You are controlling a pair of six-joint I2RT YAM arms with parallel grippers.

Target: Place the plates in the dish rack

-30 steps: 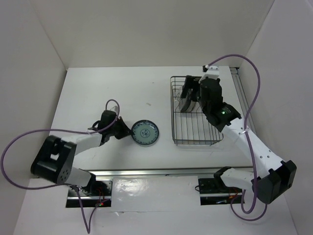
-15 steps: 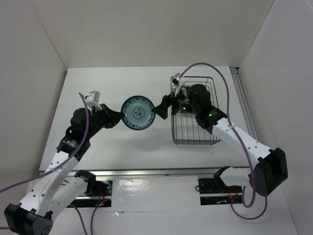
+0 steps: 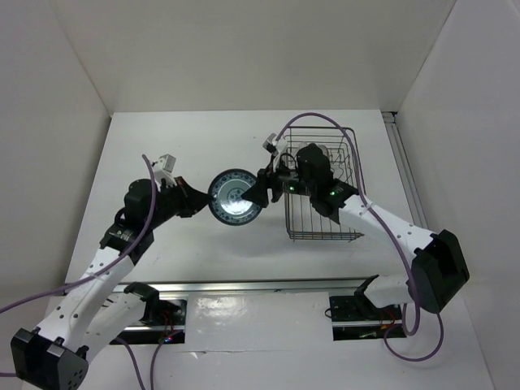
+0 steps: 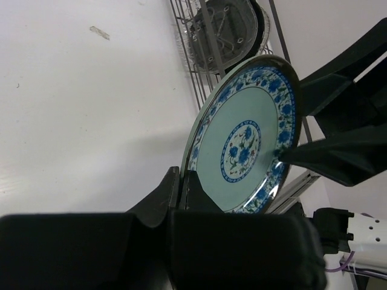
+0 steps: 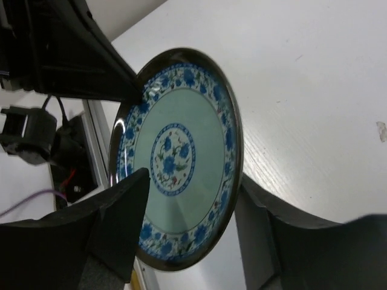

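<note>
- Left end effector (image 3: 197,201) is pinching the near rim of the blue-and-white plate (image 3: 234,197). From the top view the plate is held face up in the air over the worktop (image 3: 162,146), just left of the dish rack (image 3: 323,236). My right end effector (image 3: 262,191) reaches across to the plate's far rim. I judge this to be the hand-over (I see no other plate outside the rack).
- From the left wrist, my fingers (image 4: 181,187) clamp the plate's lower edge. The right arm's jaws bracket the opposite edge, with one tip at the painted face. Other plates (image 4: 224,30) stand in the rack behind.
- From the right wrist, my fingers (image 5: 121,217) are spread, one in front of the plate and one behind it, and have not closed on it.
- Next, I think the right must close firmly on the rim before the left lets go, then carry the plate to a free slot between tines.
- Half a second ago the right end effector was short of the plate. A second ago the plate lay flat on the worktop.
</note>
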